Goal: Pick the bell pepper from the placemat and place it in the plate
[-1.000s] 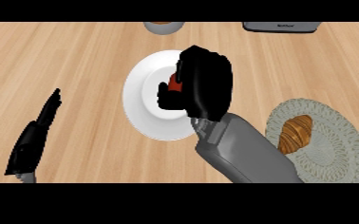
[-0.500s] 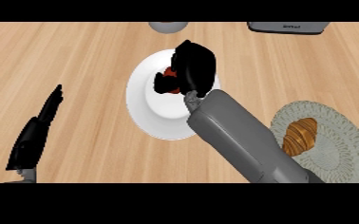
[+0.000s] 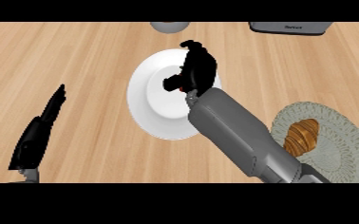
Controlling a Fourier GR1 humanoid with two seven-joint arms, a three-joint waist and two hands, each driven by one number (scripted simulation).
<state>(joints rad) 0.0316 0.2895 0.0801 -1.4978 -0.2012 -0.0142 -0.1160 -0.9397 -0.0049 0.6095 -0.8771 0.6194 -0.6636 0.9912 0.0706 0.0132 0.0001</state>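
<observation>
Hand over plate: the robot's black right hand (image 3: pixel 197 71) hangs above the round white plate (image 3: pixel 157 104) on the light wooden counter (image 3: pixel 84 57).

Fingers of that hand curl inward, with only a small red speck showing beneath them at the wrist side, so I cannot tell whether they enclose the red bell pepper (image 3: pixel 184 89), which is otherwise hidden under the hand, over the plate's middle. Behind the wrist, along the grey forearm's outer side, a brown croissant (image 3: pixel 301 135) lies on the round grey-green woven placemat (image 3: pixel 336 147). Well off to the other side, the left hand (image 3: pixel 42 128) rests open with straight fingers pointing up. Beyond the right fingertips sit a grey round object (image 3: pixel 170 26) and a dark grey appliance (image 3: pixel 291 27), both cut off.
</observation>
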